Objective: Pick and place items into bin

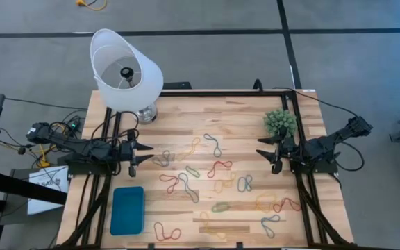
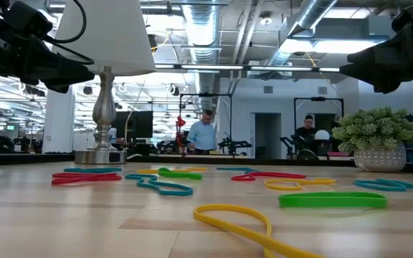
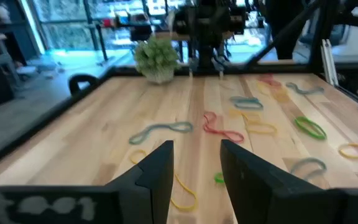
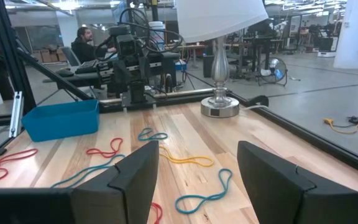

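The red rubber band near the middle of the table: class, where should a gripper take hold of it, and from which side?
Judging by its pose, grip the red rubber band at its narrow pinched waist, coming straight down from above. It lies flat on the wooden table in a loose figure-eight, so the two strands run close together there, and fingers closing across them should catch both. No side approach looks workable.

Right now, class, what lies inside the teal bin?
In the high view the bin shows only its bare blue floor; no rubber bands lie in it, they are all out on the table. In the right wrist view its near wall hides the inside.
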Tool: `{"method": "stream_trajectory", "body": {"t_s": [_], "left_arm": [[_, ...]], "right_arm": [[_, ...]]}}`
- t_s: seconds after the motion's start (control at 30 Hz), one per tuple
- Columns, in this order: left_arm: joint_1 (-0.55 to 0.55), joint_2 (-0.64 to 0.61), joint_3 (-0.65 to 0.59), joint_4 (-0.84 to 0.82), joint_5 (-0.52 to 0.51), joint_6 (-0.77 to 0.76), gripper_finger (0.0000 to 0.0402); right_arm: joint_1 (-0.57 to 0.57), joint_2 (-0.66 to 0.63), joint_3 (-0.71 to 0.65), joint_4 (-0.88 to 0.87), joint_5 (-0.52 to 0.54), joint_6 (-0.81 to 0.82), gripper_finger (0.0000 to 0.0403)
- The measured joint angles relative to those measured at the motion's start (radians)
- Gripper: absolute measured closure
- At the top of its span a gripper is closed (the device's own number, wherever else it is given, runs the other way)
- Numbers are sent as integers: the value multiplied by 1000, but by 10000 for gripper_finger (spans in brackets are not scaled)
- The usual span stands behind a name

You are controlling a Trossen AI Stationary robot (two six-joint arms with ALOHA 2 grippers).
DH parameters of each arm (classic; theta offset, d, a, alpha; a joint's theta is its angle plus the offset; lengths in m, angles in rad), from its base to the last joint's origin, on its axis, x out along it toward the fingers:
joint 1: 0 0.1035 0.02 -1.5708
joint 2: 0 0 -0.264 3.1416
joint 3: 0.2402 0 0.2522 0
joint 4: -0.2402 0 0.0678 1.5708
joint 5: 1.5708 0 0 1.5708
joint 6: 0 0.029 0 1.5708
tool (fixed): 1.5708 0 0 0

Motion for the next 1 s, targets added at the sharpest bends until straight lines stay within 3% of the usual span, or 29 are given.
{"method": "stream_trajectory", "body": {"t_s": [0.37, 0.57, 0.63, 0.77, 1.0], "left_arm": [[0, -2, 1, -28, -9, -52, 278], [0, -1, 1, -26, -80, -102, 278], [0, -1, 4, -30, -41, -125, 278], [0, 14, 37, -106, 166, -196, 278], [30, 161, 212, -256, 107, -247, 278]], "right_arm": [[0, 0, 0, 0, 0, 0, 188], [0, 0, 0, 0, 0, 0, 188], [0, 0, 0, 0, 0, 0, 188], [0, 0, 0, 0, 0, 0, 188], [0, 0, 0, 40, 0, -66, 188]]}}
